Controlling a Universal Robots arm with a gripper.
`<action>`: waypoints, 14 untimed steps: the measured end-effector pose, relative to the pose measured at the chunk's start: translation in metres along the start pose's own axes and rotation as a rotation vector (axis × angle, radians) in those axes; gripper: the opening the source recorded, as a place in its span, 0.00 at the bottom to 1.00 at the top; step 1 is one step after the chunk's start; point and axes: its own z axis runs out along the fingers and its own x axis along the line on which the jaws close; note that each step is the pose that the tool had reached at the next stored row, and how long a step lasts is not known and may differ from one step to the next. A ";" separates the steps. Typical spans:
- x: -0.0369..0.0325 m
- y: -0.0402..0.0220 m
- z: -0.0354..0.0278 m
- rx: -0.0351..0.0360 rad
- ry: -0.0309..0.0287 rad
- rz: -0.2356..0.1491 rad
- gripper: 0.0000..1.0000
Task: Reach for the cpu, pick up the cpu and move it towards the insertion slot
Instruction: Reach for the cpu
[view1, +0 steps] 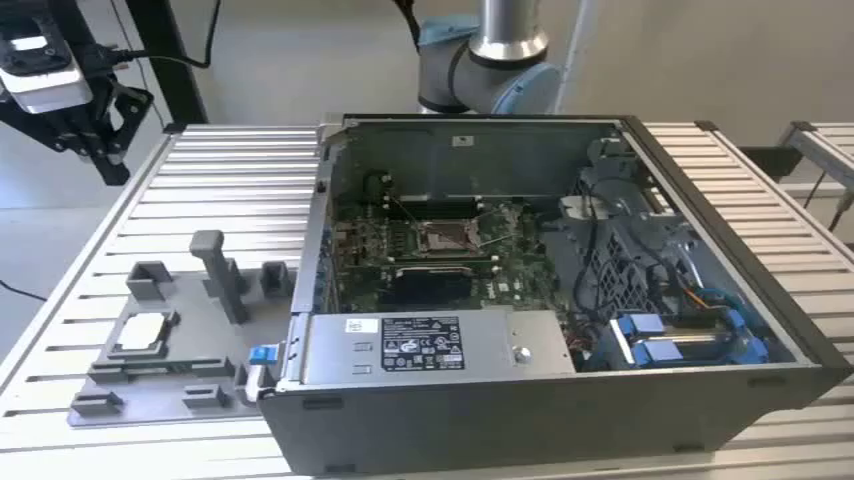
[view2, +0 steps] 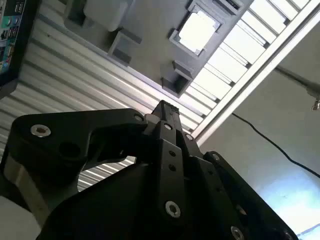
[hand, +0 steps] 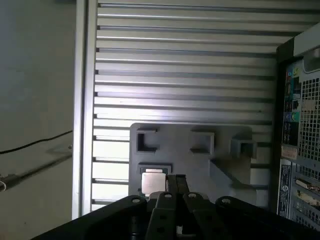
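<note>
Around: posts of grey tray (hand: 225, 150), open computer case (hand: 300, 100) alongside, ribbed table (hand: 185, 65) beneath. Item: cpu (hand: 152, 181), flat, silvery face up, edges parallel to tray walls. Tool: claw (hand: 176, 178), pressed together, empty.

Exterior view above computer case (view1: 534, 400), both wrist views share grey tray (hand: 185, 170) (view2: 150, 30)

power supply label (view1: 420, 343), print unreadable

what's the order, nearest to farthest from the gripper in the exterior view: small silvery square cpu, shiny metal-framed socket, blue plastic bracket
From the gripper:
1. silvery cpu, on the grey tray, exterior view's left
2. metal-framed insertion slot, mid-case
3. blue plastic bracket, exterior view's right
</note>
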 end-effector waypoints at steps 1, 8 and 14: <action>0.0000 0.0000 0.0000 0.0000 0.0001 0.000 0.00; 0.0000 0.0000 0.0000 0.0000 0.0000 0.000 0.00; 0.0007 -0.0003 0.0000 0.0000 0.0002 0.000 0.00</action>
